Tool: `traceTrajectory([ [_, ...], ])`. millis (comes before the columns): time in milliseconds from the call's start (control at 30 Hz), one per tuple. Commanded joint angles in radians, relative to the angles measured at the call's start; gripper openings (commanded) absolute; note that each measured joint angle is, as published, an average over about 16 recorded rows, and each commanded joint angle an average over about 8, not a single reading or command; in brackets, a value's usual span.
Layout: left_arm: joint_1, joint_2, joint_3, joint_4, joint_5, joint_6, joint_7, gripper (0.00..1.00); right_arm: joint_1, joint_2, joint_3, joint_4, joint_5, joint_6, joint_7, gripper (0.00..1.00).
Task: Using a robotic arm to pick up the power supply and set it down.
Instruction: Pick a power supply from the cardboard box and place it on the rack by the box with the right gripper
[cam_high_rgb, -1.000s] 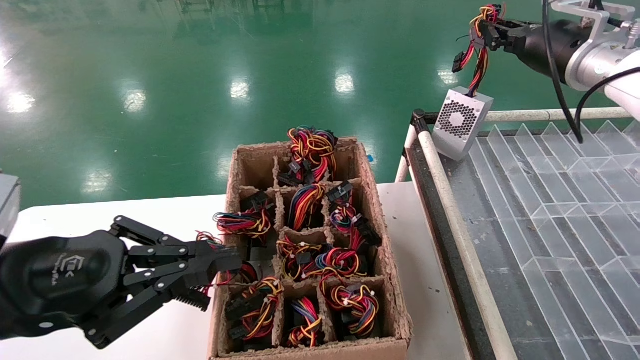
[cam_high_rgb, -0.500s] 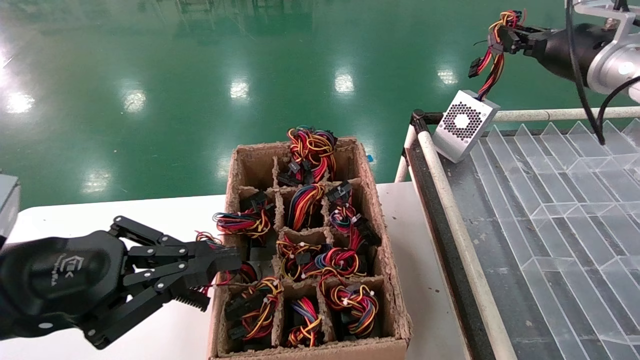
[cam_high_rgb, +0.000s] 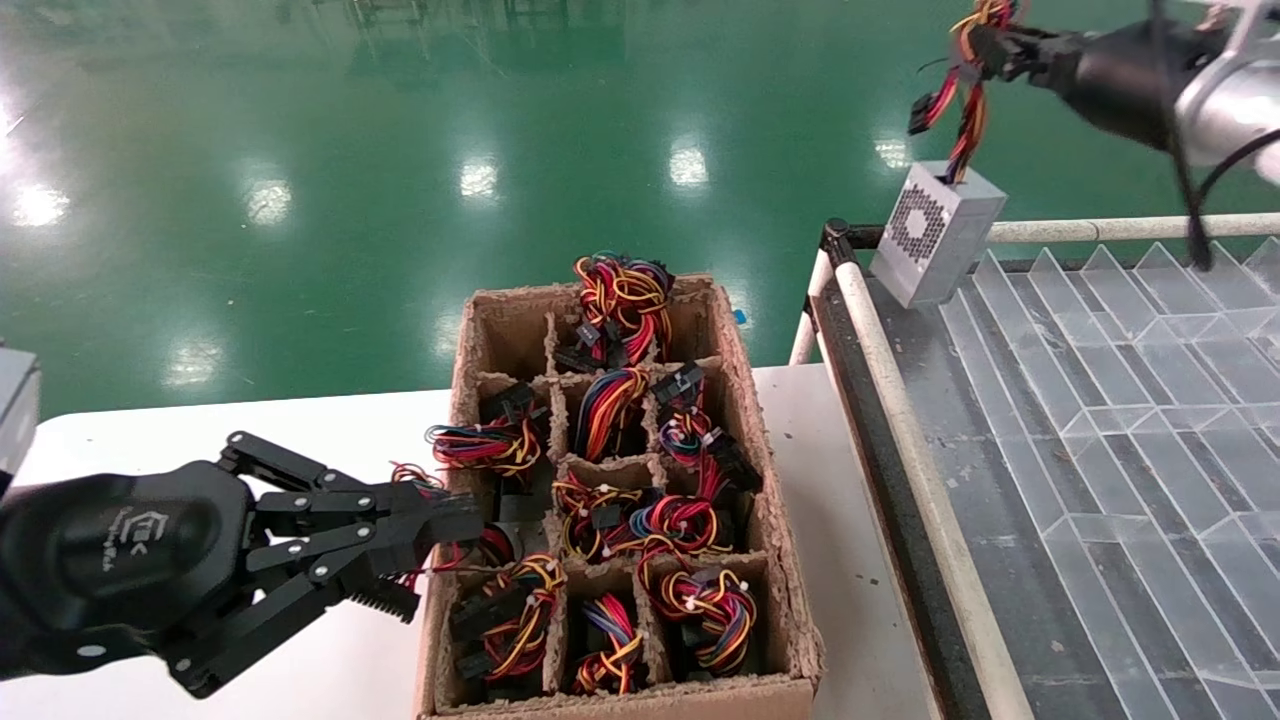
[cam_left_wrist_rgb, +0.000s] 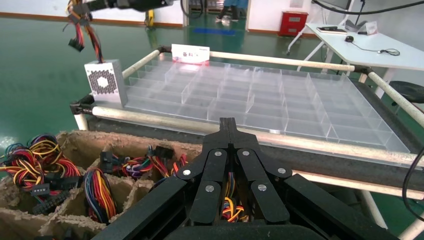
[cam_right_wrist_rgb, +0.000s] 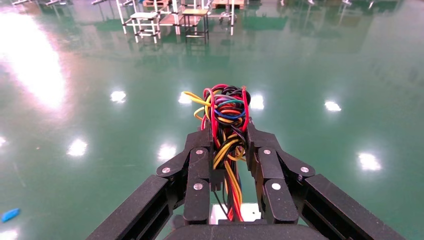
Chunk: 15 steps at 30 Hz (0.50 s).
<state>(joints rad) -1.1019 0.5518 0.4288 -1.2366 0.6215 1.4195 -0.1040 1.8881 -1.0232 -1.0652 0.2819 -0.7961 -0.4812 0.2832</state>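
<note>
Our right gripper (cam_high_rgb: 985, 45) clamps only the wires, so the supply (cam_high_rgb: 935, 232), dangling at 1 o'clock over the tray (cam_high_rgb: 1100, 400) corner, may swing or slip; left gripper (cam_high_rgb: 440, 535) is closed, empty, by the box (cam_high_rgb: 770, 500).

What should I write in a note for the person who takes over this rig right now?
Right gripper: jaws shut on the wire bundle; the power supply hangs from it, tilted, above the far left corner of the clear divider tray.
Left gripper: jaws shut, parked at the cardboard box edge, holding nothing that I can see.
Done: the unit is lifted out of the box.
Left: lower it and release.
</note>
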Motion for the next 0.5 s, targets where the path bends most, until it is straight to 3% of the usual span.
traceTrajectory([
  [33,0.000,0.000,0.000,0.000,0.000,0.000,0.000,0.00,-0.008,-0.008,-0.007,0.011,-0.005,0.010,0.020,0.00],
  [467,0.000,0.000,0.000,0.000,0.000,0.000,0.000,0.00,-0.054,-0.017,-0.048,0.142,-0.020,0.083,0.141,0.00],
  [500,0.000,0.000,0.000,0.000,0.000,0.000,0.000,0.00,-0.056,-0.016,-0.053,0.150,-0.024,0.088,0.150,0.05],
])
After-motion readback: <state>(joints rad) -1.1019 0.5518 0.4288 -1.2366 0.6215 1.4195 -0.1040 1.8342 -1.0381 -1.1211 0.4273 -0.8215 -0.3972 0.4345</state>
